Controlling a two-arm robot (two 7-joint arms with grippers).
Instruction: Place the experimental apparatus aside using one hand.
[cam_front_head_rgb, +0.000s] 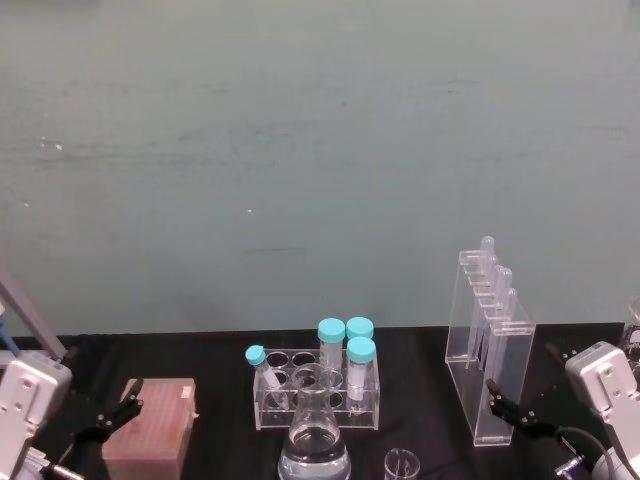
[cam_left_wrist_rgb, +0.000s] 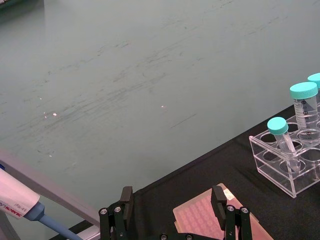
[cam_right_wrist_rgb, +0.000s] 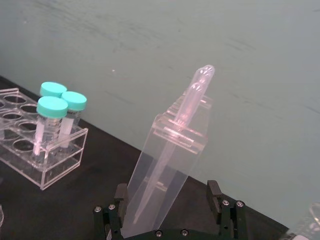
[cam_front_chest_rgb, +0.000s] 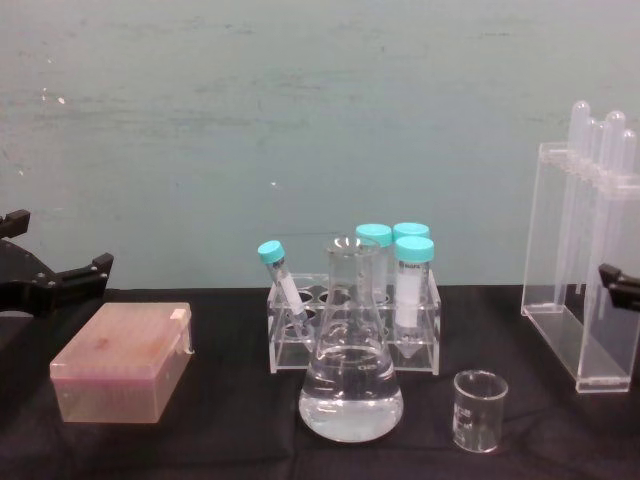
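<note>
Risk one: tipping. Tall, narrow pipette rack (cam_front_head_rgb: 490, 350), taken at about mid-height, likely to lean or topple if swung fast, with loose pipettes (cam_right_wrist_rgb: 192, 105) liable to rattle out. Risk two: slipping, smooth clear acrylic against slim fingers (cam_right_wrist_rgb: 120, 195). Risk three: collision on a sweep toward frame centre, with beaker (cam_front_chest_rgb: 480, 410), conical flask (cam_front_chest_rgb: 350, 370) and tube rack (cam_front_chest_rgb: 355, 330) all near the middle of the chest view. Right gripper (cam_right_wrist_rgb: 167, 190) at about the rack's mid-height, fingers spread wide to either side of it, no contact to be made out. Left gripper (cam_left_wrist_rgb: 171, 210) at lower left of the head view, fingers also wide and empty, near a pink tip box (cam_front_head_rgb: 150, 440); judged idle. Rack standing on the black counter (cam_front_chest_rgb: 230, 440) at right of the head view, well apart from the tube rack. Long axis vertical, pipette bulbs up, tips down. Thin face apparently toward the robot, broad faces toward frame left and right.
</note>
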